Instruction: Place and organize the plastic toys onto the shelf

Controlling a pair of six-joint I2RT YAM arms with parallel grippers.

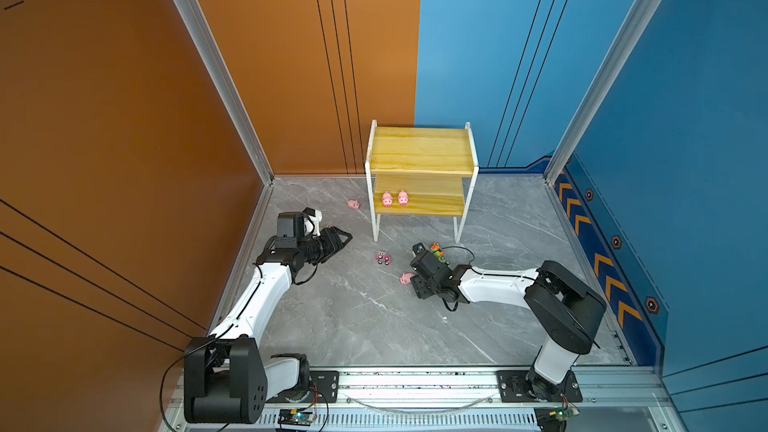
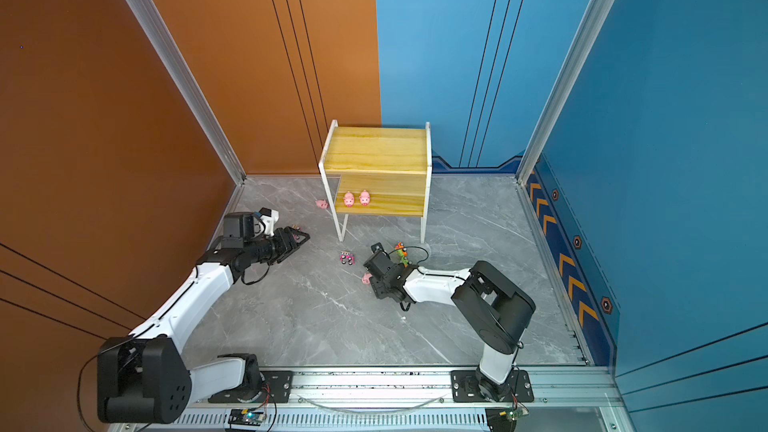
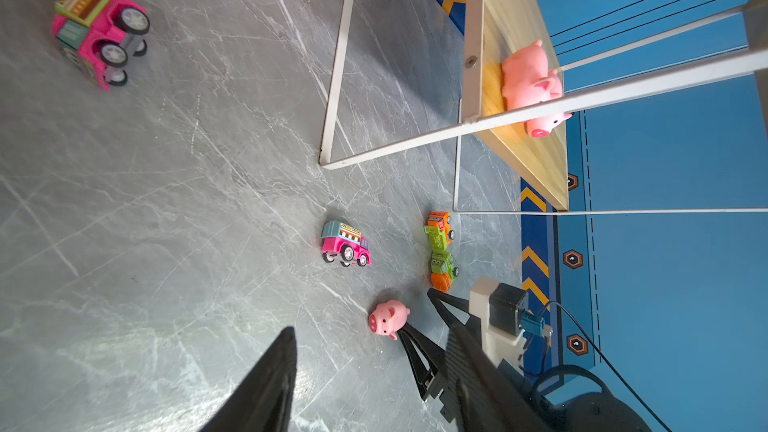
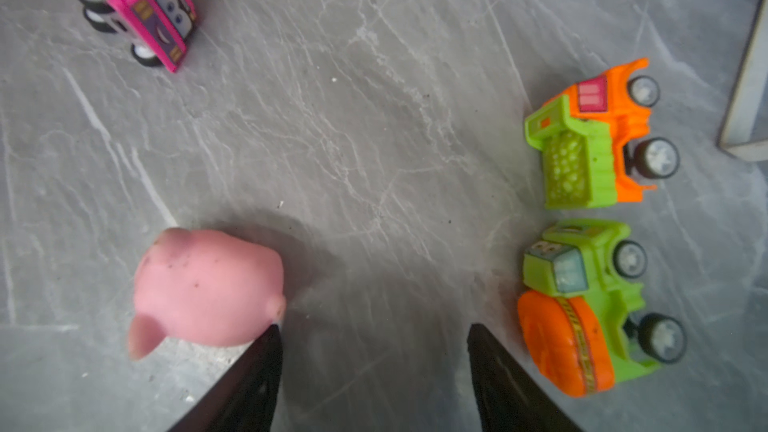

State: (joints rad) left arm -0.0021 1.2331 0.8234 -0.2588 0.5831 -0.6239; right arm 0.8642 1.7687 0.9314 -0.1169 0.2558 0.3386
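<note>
The shelf stands at the back, with two pink pigs on its lower board. A third pig lies on the floor to its left. My right gripper is open and low over the floor with nothing between its fingers. A pig touches the outside of one finger, and a green-orange roller car lies just outside the other. An orange-green truck lies beyond it, and a pink car stands apart. My left gripper is open and empty beside another pink car.
The grey marble floor is walled in orange on the left and blue on the right, with aluminium posts at the back corners. The shelf's white legs stand close to the toys. A black cable loops off the right wrist. The arm bases sit on a front rail.
</note>
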